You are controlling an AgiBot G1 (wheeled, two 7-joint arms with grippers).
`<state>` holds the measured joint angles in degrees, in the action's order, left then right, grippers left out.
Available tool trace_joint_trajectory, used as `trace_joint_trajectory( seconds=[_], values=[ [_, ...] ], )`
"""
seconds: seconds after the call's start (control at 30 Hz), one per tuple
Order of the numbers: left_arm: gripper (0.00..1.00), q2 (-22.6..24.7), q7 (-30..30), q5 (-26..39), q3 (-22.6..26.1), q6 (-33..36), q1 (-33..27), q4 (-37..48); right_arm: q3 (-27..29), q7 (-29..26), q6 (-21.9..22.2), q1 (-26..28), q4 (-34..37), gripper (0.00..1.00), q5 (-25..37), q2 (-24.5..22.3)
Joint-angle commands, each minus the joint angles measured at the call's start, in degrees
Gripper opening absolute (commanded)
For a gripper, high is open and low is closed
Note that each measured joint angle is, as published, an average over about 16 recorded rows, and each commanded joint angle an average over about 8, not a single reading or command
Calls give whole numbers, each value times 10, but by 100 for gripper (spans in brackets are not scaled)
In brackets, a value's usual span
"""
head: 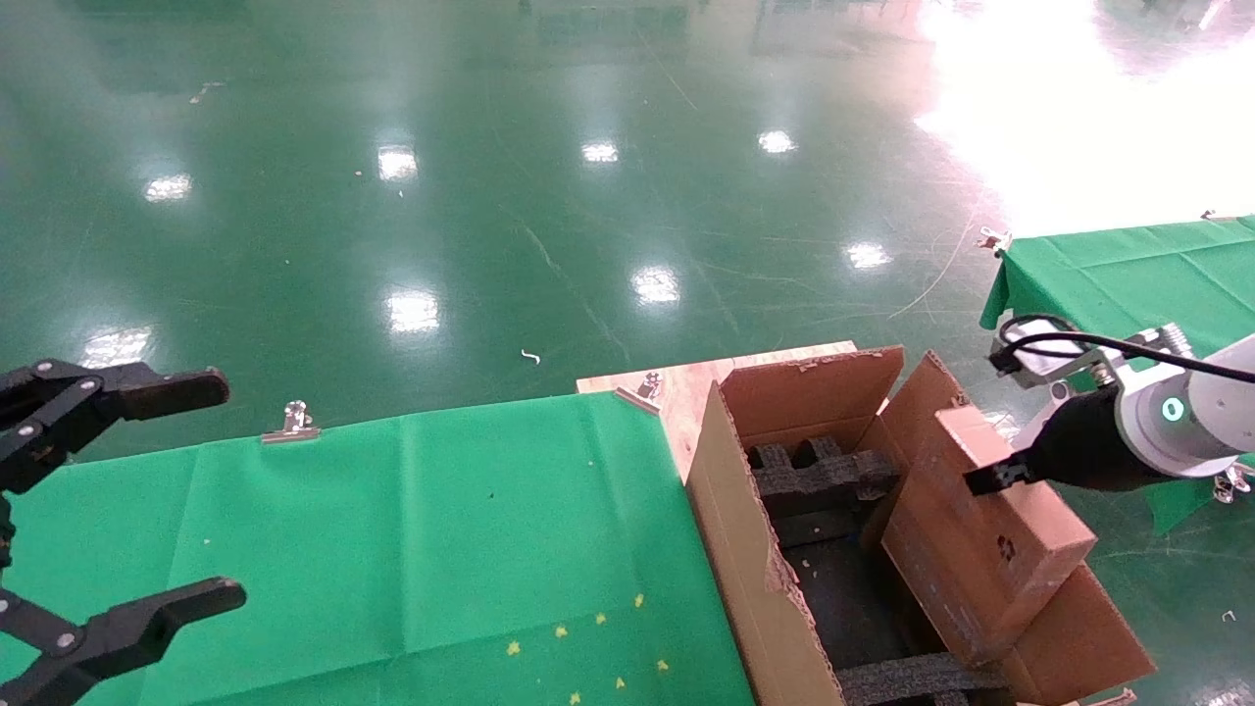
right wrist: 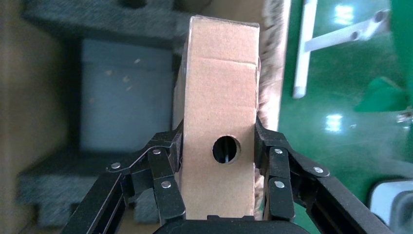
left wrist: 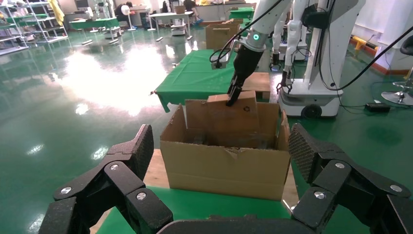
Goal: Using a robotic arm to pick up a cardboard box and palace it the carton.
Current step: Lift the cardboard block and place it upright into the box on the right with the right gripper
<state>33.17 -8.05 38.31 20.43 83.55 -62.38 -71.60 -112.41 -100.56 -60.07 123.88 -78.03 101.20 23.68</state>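
The right hand (head: 990,478) of the robotic arm (head: 1167,417) pinches the cardboard box (head: 985,534) by its narrow top edge — in the right wrist view the two fingers (right wrist: 168,185) press flat against either broad face of the box (right wrist: 220,117), beside a round hole in the edge. The box hangs tilted, its lower end dipping into the right-hand side of the carton (head: 750,549), close against the carton's right flap. A small black recycling mark shows on the face turned toward the head camera. Inside the carton, black foam inserts (head: 824,476) sit at the far end and along the near end, with a dark bare floor between them.

The carton stands on a wooden board just beside the right edge of the tabletop (head: 392,529), which is covered in green cloth held by a metal clip (head: 290,422). The left hand (head: 118,510) hovers over the tabletop's left side, its fingers spread wide and holding nothing — from its wrist camera the carton (left wrist: 226,165) and the gripped box (left wrist: 234,114) are seen beyond them.
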Motion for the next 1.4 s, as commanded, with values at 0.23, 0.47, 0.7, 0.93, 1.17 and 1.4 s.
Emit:
trace_joint_trajectory(
  seconds=[0.23, 0.47, 0.7, 0.93, 1.17, 1.4],
  values=[
    [100, 0, 0, 0, 0, 0, 0, 0, -4, 17, -2, -13, 2, 0, -21, 6],
    [100, 0, 0, 0, 0, 0, 0, 0, -2, -5, 35, -18, 4, 0, 6, 3],
    [100, 0, 0, 0, 0, 0, 0, 0, 0, -43, 63, -20, 4, 0, 45, 2],
    [100, 0, 0, 0, 0, 0, 0, 0, -7, -75, 75, -35, 3, 0, 70, 8],
    [100, 0, 0, 0, 0, 0, 0, 0, -15, -106, 92, -58, 3, 0, 92, 14],
    [100, 0, 0, 0, 0, 0, 0, 0, -23, -166, 124, -92, 4, 0, 142, 24]
  ],
)
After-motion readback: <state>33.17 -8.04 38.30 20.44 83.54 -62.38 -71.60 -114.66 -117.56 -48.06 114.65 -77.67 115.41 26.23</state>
